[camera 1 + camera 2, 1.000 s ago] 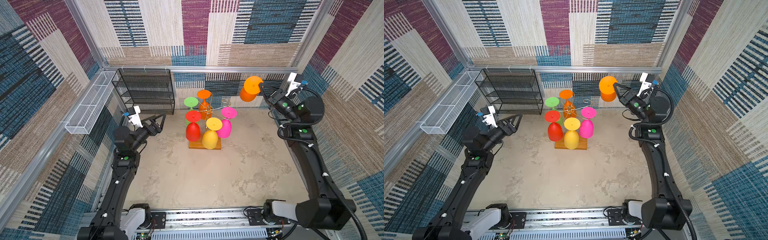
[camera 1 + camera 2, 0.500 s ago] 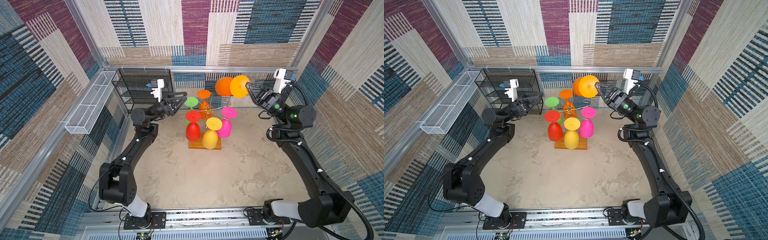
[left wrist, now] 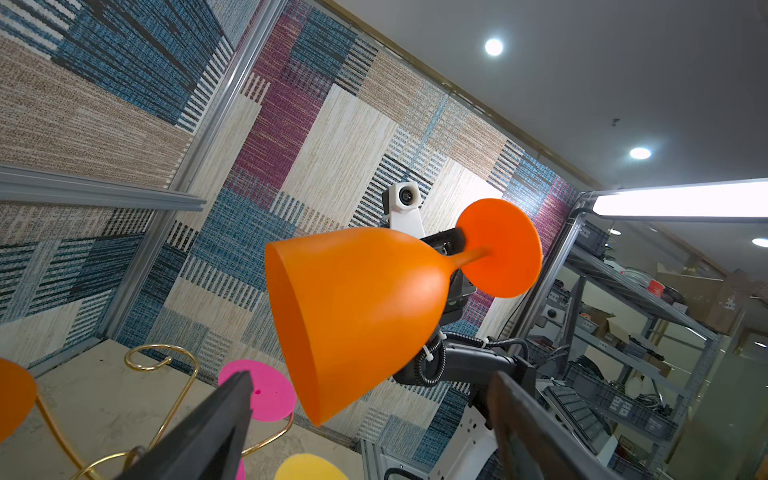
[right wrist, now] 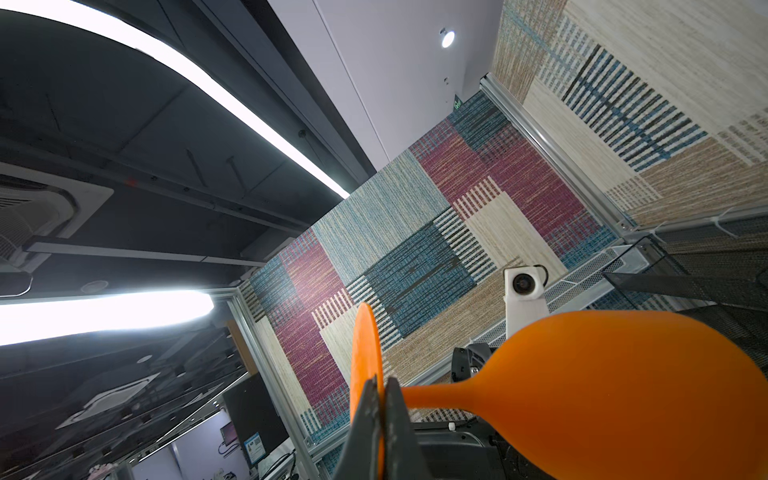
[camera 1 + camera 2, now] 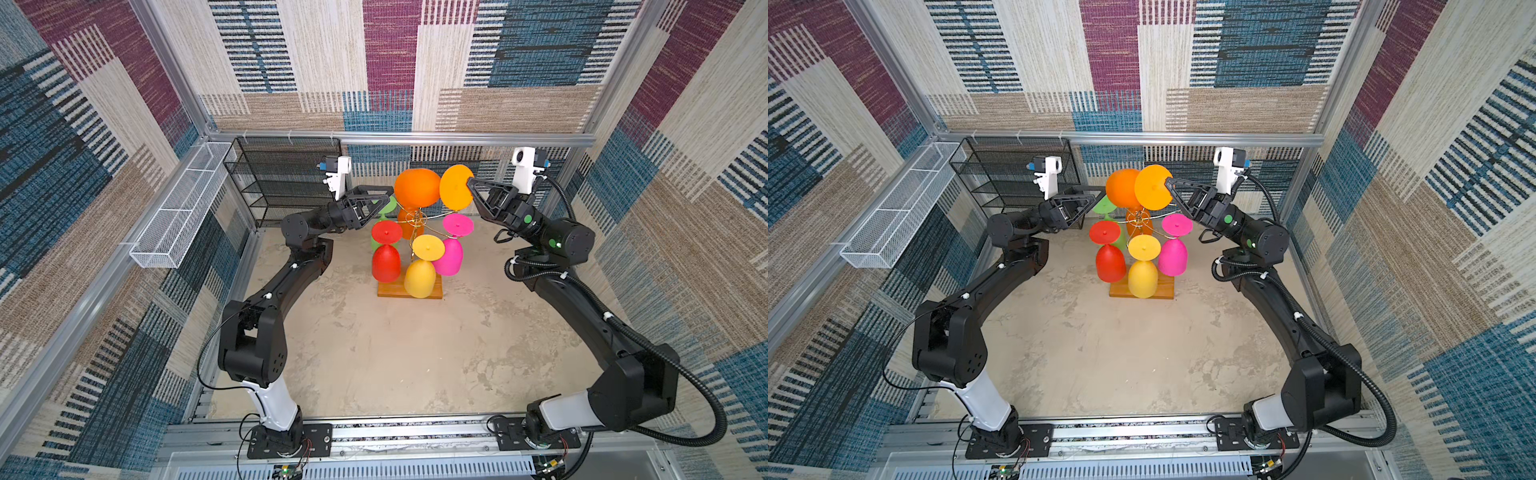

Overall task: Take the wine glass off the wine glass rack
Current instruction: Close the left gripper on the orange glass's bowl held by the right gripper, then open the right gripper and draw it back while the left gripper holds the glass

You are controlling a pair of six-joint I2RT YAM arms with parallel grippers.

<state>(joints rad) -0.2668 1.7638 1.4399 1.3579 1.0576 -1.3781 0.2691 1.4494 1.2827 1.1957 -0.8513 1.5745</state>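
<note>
1. In both top views: shows the right gripper (image 5: 469,183) (image 5: 1169,183) clamped shut on the foot rim of the orange wine glass (image 5: 417,187) (image 5: 1121,189), held high above the wine glass rack (image 5: 388,289) (image 5: 1165,289) and clear of its gold arms. Lies roughly level, foot toward the right arm, bowl toward the left gripper (image 5: 384,196) (image 5: 1096,197), spread wide, empty, just beside the bowl. Leaves 5 other glasses (image 5: 386,266) hanging.
2. Left wrist view: looks past both spread fingers (image 3: 208,428) at the orange wine glass (image 3: 357,316), mouth turned this way, stem and foot pointing away. Cannot tell if between the fingertips or just beyond.
3. Right wrist view: confirms the grip, with pads (image 4: 401,424) pressed flat on the thin foot disc of the orange wine glass (image 4: 602,374), stem and bowl running off to the right.
4. Seems to call for a handover: nearest to the bowl on the left, so probably closing across it, square to the long axis.
</note>
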